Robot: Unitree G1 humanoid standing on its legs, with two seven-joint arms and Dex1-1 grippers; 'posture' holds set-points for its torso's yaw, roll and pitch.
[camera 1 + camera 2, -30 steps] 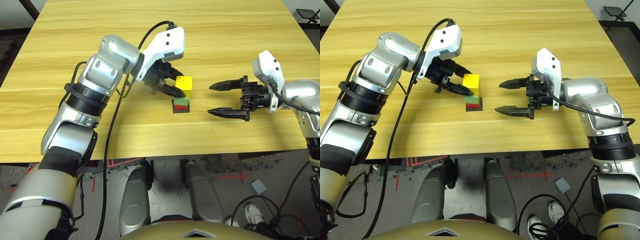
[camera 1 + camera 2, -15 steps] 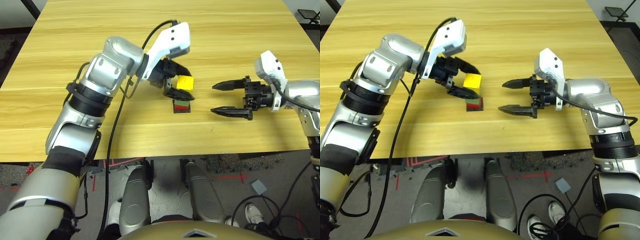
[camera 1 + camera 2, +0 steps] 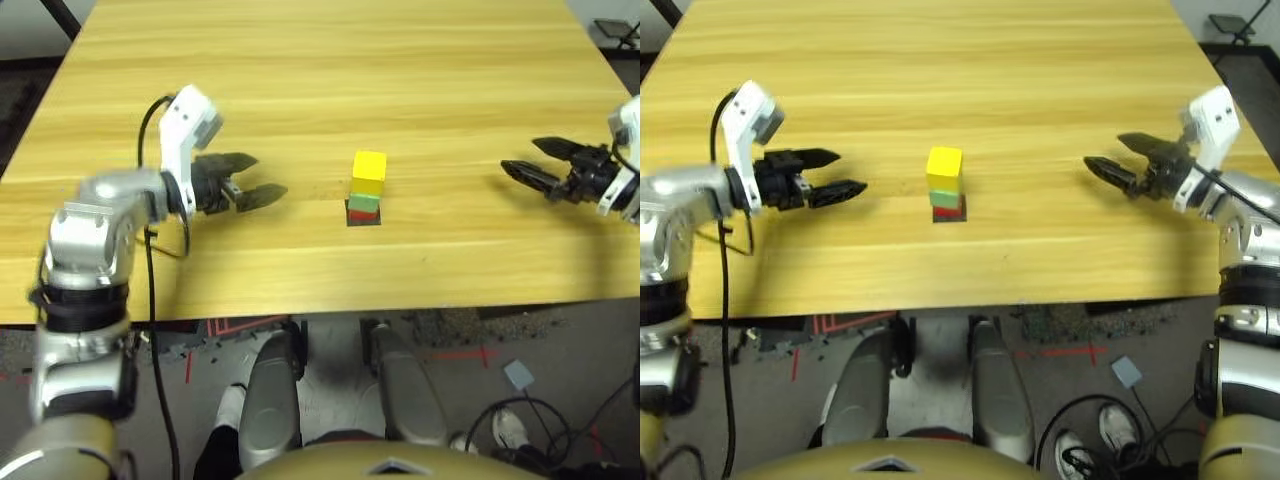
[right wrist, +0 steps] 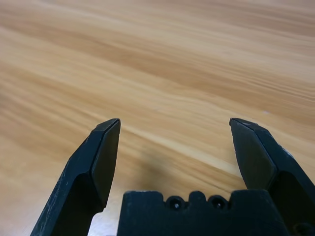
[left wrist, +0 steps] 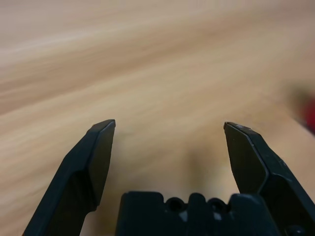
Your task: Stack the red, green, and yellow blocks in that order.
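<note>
With the small yellow cube (image 3: 369,166) on the light green cube (image 3: 366,203), itself on the bright red cube (image 3: 363,214), the tower stands on the pale wooden table (image 3: 300,80). Left gripper (image 3: 262,180) is well left of the tower, right gripper (image 3: 521,163) well right; both have fingers apart and hold nothing. Stacking looks done; next is only keeping clear.

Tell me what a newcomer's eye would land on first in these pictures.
First, the little tower near the middle of the wooden table: the yellow block on top of the green block, with the red block at the bottom, on a flat black patch. Then the two grippers standing apart from it, both open and empty: the left gripper on the left side and the right gripper on the right.
</note>
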